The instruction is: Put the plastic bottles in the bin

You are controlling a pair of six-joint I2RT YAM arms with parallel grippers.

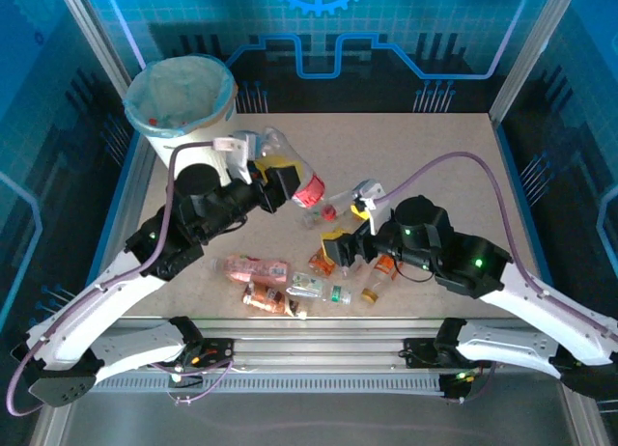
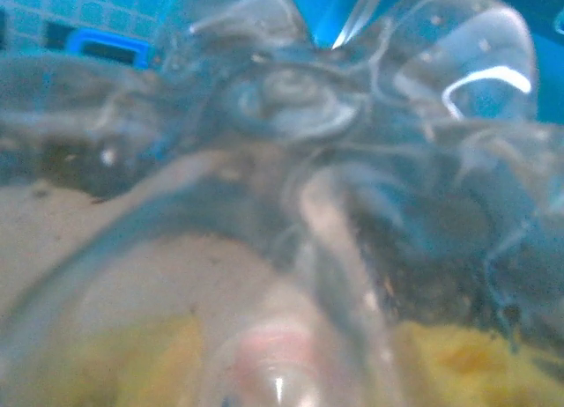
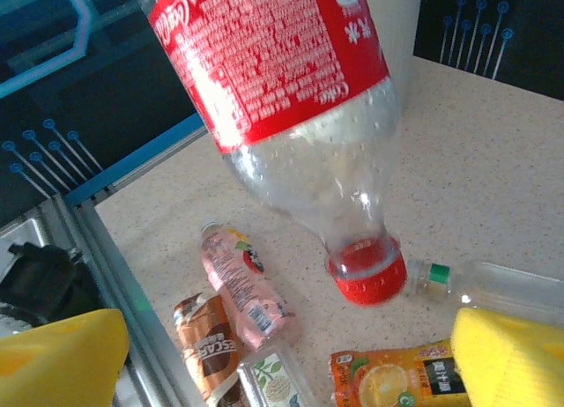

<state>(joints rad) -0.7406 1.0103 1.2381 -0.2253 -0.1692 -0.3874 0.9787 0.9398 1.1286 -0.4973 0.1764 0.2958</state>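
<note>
A clear plastic bottle (image 1: pixel 307 189) with a red label and red cap hangs tilted, cap down, above the table. My left gripper (image 1: pixel 278 180) is shut on its clear upper half. In the left wrist view this bottle (image 2: pixel 291 116) sits right against the lens, between my yellow pads (image 2: pixel 476 354). The right wrist view shows its red label (image 3: pixel 273 55) and its cap (image 3: pixel 366 275) high above the tabletop. My right gripper (image 1: pixel 343 236) stands open with nothing in it, right of the cap; its yellow fingers (image 3: pixel 62 358) are wide apart. The white bin (image 1: pixel 214 129) stands at the back left.
Several more bottles lie near the front middle: a pink one (image 1: pixel 253 268) (image 3: pixel 242 288), a brown one (image 1: pixel 266 299) (image 3: pixel 207 345), an orange one (image 1: pixel 323 263) (image 3: pixel 388 381), a clear green-capped one (image 3: pixel 493 284) and another orange one (image 1: pixel 379 277). The metal frame edge (image 3: pixel 106 240) runs along the table.
</note>
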